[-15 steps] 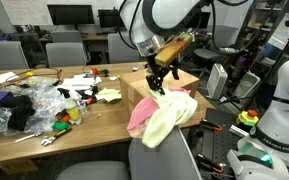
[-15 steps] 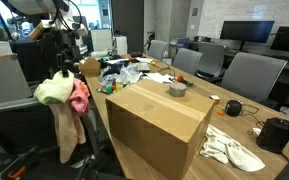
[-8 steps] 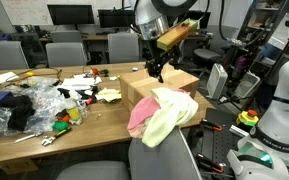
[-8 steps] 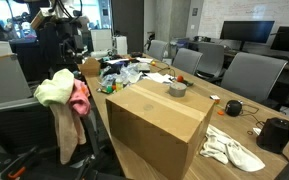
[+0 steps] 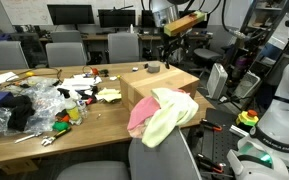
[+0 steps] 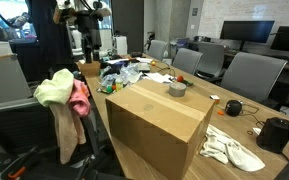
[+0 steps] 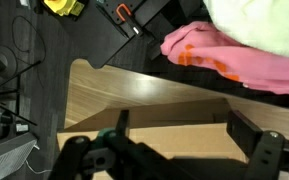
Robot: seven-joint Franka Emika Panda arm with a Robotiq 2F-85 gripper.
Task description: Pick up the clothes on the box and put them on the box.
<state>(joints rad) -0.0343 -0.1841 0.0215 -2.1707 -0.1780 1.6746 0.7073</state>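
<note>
The clothes, a pink piece [image 5: 142,115] and a pale yellow piece [image 5: 169,112], hang in a bundle over a chair back at the near end of the cardboard box [image 5: 149,88]. They also show in an exterior view [image 6: 64,92] beside the box [image 6: 159,118]. My gripper [image 5: 167,52] is open and empty, raised above the box's far part. In the wrist view its fingers [image 7: 184,128] frame the bare box top [image 7: 134,100], with the pink cloth [image 7: 224,60] beyond them.
A roll of tape [image 6: 178,89] sits on the box top. A white cloth [image 6: 232,148] lies on the table past the box. Clutter with plastic bags [image 5: 34,105] covers the wooden table. Office chairs and a white robot base [image 5: 279,110] stand around.
My gripper has risen up and away from the clothes, empty. The clothes stay draped at the box end.
</note>
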